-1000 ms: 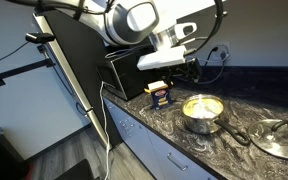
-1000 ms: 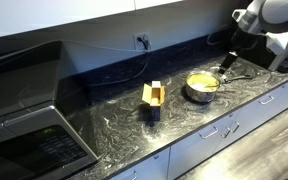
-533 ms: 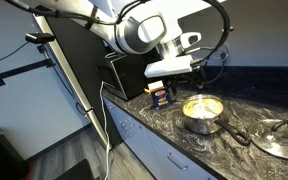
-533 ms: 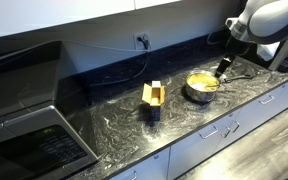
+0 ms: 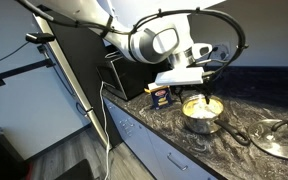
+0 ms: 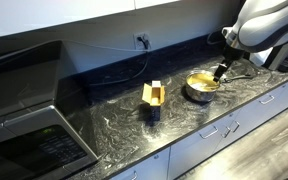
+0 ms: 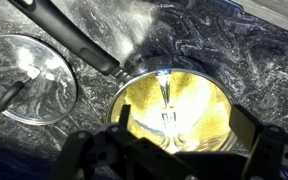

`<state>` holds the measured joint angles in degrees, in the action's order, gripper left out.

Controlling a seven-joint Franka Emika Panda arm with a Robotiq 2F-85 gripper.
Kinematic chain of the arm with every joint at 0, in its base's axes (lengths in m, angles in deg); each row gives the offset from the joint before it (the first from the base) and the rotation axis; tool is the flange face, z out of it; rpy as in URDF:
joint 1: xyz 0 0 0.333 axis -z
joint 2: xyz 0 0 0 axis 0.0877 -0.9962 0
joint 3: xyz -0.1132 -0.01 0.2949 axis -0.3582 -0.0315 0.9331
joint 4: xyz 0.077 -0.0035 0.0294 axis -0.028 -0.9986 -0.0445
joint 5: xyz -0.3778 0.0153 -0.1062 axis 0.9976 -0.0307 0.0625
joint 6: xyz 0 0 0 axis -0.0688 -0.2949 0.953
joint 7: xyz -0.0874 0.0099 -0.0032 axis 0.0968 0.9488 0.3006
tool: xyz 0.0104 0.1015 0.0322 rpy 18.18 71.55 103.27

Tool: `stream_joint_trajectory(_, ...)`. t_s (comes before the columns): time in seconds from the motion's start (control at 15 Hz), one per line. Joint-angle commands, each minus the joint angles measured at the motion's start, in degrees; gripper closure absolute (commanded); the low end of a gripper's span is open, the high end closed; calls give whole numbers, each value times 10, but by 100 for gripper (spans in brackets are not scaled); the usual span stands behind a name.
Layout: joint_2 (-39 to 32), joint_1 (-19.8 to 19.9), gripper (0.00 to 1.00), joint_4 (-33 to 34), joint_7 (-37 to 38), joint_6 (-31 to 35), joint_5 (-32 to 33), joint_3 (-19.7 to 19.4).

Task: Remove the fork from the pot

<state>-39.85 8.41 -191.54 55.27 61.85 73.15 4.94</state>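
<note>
Steel fork (image 7: 167, 100) in pot (image 7: 206, 92) lies beneath end effector (image 7: 179, 128).

Dark marbled countertop (image 6: 114, 115) — white drawers (image 6: 209, 140)

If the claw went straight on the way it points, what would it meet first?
Most likely the fork lying inside the pot, right under the open claw; depth is hard to judge.

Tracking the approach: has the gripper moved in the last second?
Yes. The gripper has dropped lower toward the pot.
</note>
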Motion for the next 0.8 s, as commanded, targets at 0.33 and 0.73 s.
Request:
stream_joint_trajectory(0.33, -95, 11, 0, 85, 20, -7, 53, 14)
stream_joint_trajectory(0.73, -128, 15, 6, 114, 15, -18, 65, 21)
